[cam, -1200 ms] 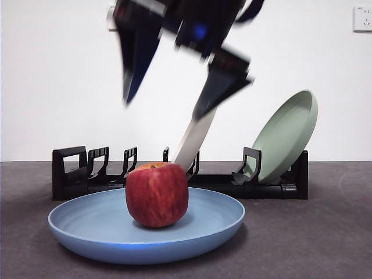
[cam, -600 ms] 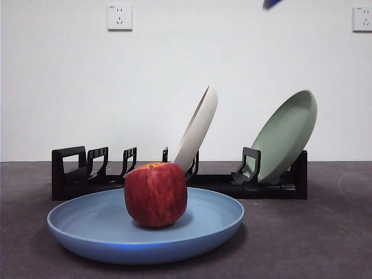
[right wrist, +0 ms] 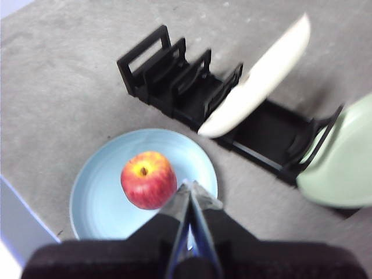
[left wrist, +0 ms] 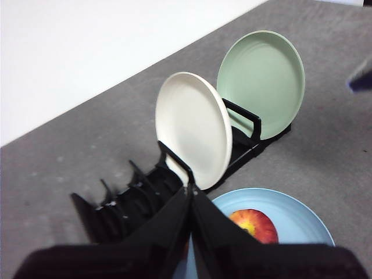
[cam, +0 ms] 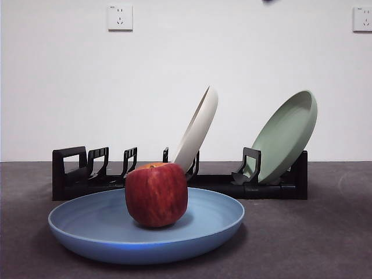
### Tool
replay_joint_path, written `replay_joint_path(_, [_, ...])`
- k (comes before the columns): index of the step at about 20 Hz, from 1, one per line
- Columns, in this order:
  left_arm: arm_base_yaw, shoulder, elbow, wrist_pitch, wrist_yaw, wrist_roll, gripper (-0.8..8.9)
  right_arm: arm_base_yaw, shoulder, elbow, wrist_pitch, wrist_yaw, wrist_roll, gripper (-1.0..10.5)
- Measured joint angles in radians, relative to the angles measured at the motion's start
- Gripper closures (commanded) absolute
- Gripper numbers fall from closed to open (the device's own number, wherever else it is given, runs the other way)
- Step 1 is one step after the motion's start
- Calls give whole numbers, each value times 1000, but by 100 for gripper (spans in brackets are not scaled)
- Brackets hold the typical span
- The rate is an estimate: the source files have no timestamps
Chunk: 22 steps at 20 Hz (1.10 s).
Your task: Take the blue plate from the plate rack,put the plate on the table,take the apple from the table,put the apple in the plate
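The blue plate lies flat on the table in front of the plate rack. The apple stands upright in the plate's middle; both show in the right wrist view, apple and plate, and in the left wrist view, apple and plate. My left gripper is shut and empty, high above the rack. My right gripper is shut and empty, high above the plate. Neither touches anything.
A cream-white plate leans in the rack's middle slot and a pale green plate leans at its right end. The rack's left slots hold nothing. A dark arm tip shows at the top edge.
The arm that hung over the apple and rack a second ago has risen out of the front view; only a dark tip stays at the top edge. Apple and plate have not moved.
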Motion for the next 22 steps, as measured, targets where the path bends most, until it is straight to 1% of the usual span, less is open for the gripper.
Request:
replay_joint_path(2, [0,-23,-156,146,-11,-4,822,10,-66,-166,135,2,37,959])
replay_joint_path(3, [0,-22,-221,204,-26,-10,822,13,-93,-236,194,6,53,959])
replay_joint_path(5, [1,-19,-345,309,-23,-32,822,26,-141,-367,293,23,84,959])
replay_joint_path(7, [3,-19,-415,388,4,-79,822,31,-158,-437,309,26,95,959])
replay_joint_path(8, [3,-19,-426,402,7,-96,822,32,-158,-445,298,26,98,959])
replay_joint_path(12, [3,-22,-426,399,4,-118,815,32,-156,-445,288,26,138,958])
replay_joint_path(18, [3,-22,-426,398,5,-124,815,32,-157,-445,288,26,149,958])
replay_joint_path(19, [3,-22,-426,393,3,-118,815,31,-157,-445,287,26,149,958])
replay_joint_path(20, [3,-23,-426,373,3,-95,815,32,-157,-445,287,26,149,958])
replay_joint_path(22, [9,-55,-426,278,6,-64,815,32,-157,-445,287,26,149,958])
